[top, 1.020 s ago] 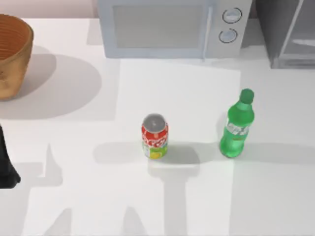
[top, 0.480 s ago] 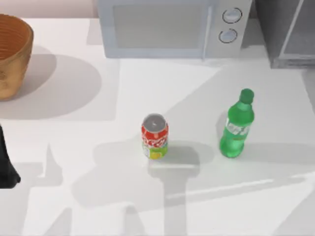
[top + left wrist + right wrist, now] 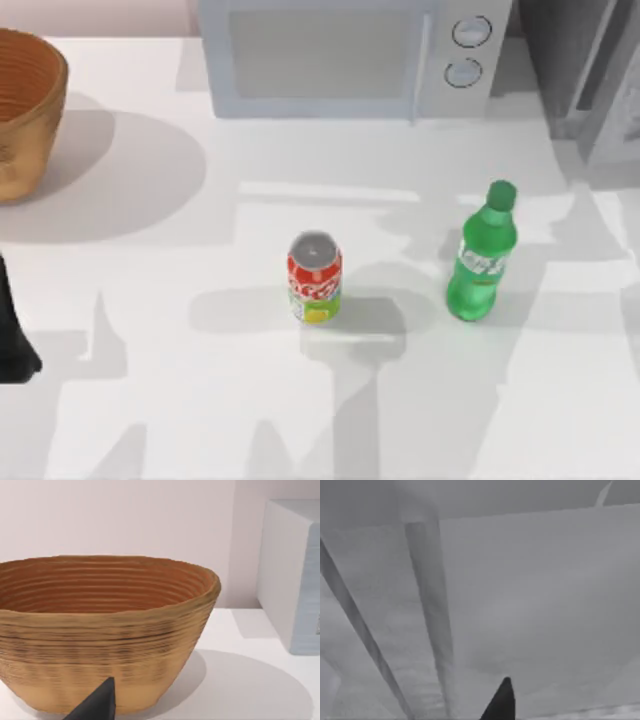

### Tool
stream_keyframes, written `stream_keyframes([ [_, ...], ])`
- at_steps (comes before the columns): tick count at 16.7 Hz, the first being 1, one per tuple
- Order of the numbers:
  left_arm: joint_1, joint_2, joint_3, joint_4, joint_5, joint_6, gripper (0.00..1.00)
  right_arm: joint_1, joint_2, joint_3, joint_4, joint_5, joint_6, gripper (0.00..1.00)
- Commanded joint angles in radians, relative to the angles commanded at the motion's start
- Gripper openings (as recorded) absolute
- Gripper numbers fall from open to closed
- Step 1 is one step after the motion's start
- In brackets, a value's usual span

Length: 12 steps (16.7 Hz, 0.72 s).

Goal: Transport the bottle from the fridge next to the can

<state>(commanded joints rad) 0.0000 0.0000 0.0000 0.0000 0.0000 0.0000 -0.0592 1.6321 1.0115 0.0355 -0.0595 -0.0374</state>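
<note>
Bottle (image 3: 481,258) stands upright on the table (image 3: 150,400), right of centre, apart from the can (image 3: 315,278) at mid-table. Fridge (image 3: 590,70) at far right corner, cut off by the frame. Left arm (image 3: 12,335) parked at the left edge, well apart from the bottle; one fingertip (image 3: 97,704) faces a wicker basket (image 3: 100,635). Right gripper: one dark fingertip (image 3: 501,702) against grey panels; bottle's place relative to it cannot tell. Jaw width of either: cannot tell.
</note>
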Motion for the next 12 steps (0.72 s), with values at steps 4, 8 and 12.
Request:
stream_keyframes([
  [4, 0.000, 0.000, 0.000, 0.000, 0.000, 0.000, 1.00, 0.037, -0.015, -0.017, 0.019, 0.036, 0.034, 1.00],
  [8, 0.000, 0.000, 0.000, 0.000, 0.000, 0.000, 1.00, 0.020, 0.006, -0.005, 0.013, 0.042, 0.030, 1.00],
  [12, 0.000, 0.000, 0.000, 0.000, 0.000, 0.000, 1.00, 0.021, 0.131, 0.141, -0.016, 0.042, 0.032, 1.00],
])
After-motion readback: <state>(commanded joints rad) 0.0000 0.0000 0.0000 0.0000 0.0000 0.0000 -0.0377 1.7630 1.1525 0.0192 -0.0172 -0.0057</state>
